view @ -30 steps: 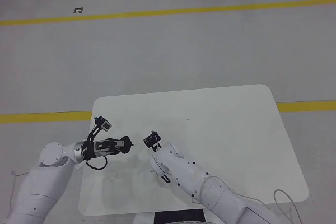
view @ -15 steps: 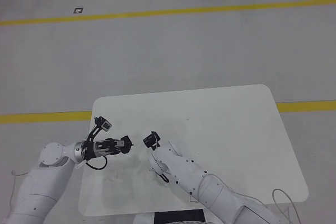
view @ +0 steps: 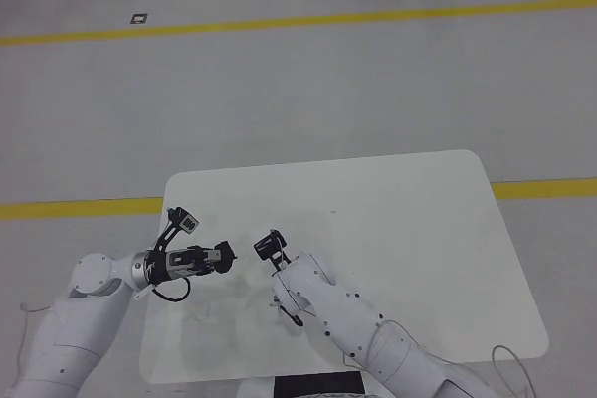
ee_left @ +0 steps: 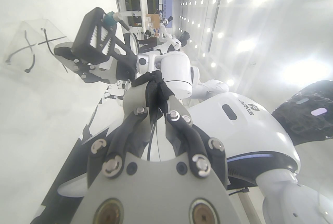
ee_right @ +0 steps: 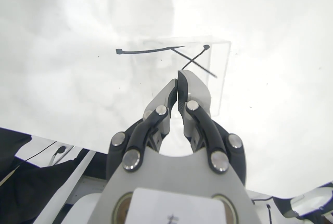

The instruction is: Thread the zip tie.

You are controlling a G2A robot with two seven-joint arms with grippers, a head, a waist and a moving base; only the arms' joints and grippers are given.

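1. Finds the left gripper at 9 o'clock on the table, fingers drawn together and clamped on the zip tie. The tie is a thin black strap running back between the fingers toward the palm.
2. Finds the right gripper at 3 o'clock of the left one, near it but apart, pads closed on a thin black zip tie, its head out past the tips.
3. Notes a clear tray on the table beyond the right tips, holding spare ties, two of them crossed.
4. Judges the threading as not yet begun: sees no closed loop, and cannot make out the head or tail of the left gripper's strap.
5. Expects a likely slip: a thin, smooth strap pinched near the tips could twist or slide out under any sideways pull.
6. Expects a likely miss: a limp tail could bend away from the small head slot if pushed off-axis.
7. Warns of a knock between the two grippers, given how close they sit.
8. Warns of grabbing a spare tie by mistake, given how near the tray is.
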